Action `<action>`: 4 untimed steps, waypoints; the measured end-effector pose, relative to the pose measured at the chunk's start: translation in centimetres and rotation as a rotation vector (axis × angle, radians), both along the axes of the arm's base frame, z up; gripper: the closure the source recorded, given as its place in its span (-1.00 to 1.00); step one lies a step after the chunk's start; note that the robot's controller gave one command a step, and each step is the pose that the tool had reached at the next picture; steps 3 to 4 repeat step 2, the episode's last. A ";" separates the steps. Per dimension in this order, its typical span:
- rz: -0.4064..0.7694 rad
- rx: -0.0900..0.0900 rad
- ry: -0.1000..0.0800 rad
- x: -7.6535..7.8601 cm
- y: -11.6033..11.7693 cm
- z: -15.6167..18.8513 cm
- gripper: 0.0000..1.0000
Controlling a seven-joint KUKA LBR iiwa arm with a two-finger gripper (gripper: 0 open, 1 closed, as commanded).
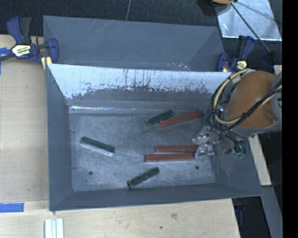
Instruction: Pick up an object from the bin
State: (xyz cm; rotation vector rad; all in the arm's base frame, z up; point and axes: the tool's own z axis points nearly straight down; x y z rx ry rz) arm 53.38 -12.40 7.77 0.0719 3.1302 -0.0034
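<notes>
Two reddish-brown bars lie flat on the floor of the grey bin, side by side and nearly parallel. The upper brown bar and the lower brown bar end just at the view's left of the claw. The claw is low over the bin's right-hand side, level with the bars' near ends. We cannot tell whether it touches either bar, nor whether it is set wide or narrow. Nothing shows as gripped.

We judge these two bars the likeliest pick. They are the closest things to the claw, and their ends point toward the side from which the arm enters, so a short reach would meet them. Because they lie so close together, we think a grab at one could nudge or catch the other.

Up and to the view's left of the claw, a third brown bar lies slanted with a dark green stick at its far end; the two seem to touch. Below the claw and further toward the bin's middle lies a second green stick, tilted. A third green stick lies farthest from the claw, well apart across the floor. All lie loose and flat, scattered rather than heaped, which leaves open floor around each.

Above the claw, the arm's orange cover and looped cables hang over the bin's right wall.
</notes>
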 end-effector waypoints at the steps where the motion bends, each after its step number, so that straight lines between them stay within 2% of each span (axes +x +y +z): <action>1: 0.000 0.000 0.000 0.0 0.0 0.0 1.00; 2: 0.007 0.002 0.007 1.2 2.0 13.5 1.00; 4: 0.007 0.002 0.007 1.2 2.0 13.5 1.00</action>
